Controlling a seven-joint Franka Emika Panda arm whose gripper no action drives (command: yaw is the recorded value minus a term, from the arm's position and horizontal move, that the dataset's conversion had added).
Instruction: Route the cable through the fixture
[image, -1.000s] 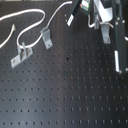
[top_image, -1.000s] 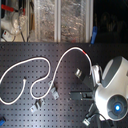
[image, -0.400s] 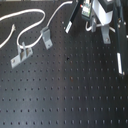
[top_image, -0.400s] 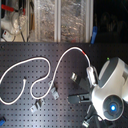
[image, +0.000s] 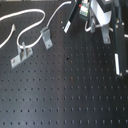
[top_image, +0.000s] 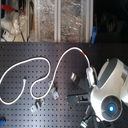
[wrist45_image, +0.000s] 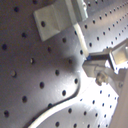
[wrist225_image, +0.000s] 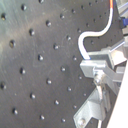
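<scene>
The white cable (top_image: 47, 62) loops over the black pegboard in the second exterior view. Its red band (top_image: 84, 51) sits just above my gripper (top_image: 90, 78). In the second wrist view the cable (wrist225_image: 84, 42) curves straight into my gripper (wrist225_image: 93, 64), which is shut on it. From the first exterior view, my gripper (image: 80, 26) hangs at the board's far edge. The fixture (image: 46, 37), a small grey clip, stands apart to the first exterior view's left of it. The cable (image: 35, 27) passes just behind the fixture. The fixture (top_image: 55, 92) also shows in the second exterior view.
A long flat bracket (image: 20, 54) with two pins lies on the first exterior view's left. Another grey clip (top_image: 74, 77) stands close beside my gripper, and the first wrist view shows this clip (wrist45_image: 54, 19) with the cable (wrist45_image: 79, 75) running past it. Clear bins (top_image: 60, 20) line the back.
My gripper has shifted slightly toward the second exterior view's left and sunk lower, carrying the cable end with it. The fixtures have not moved.
</scene>
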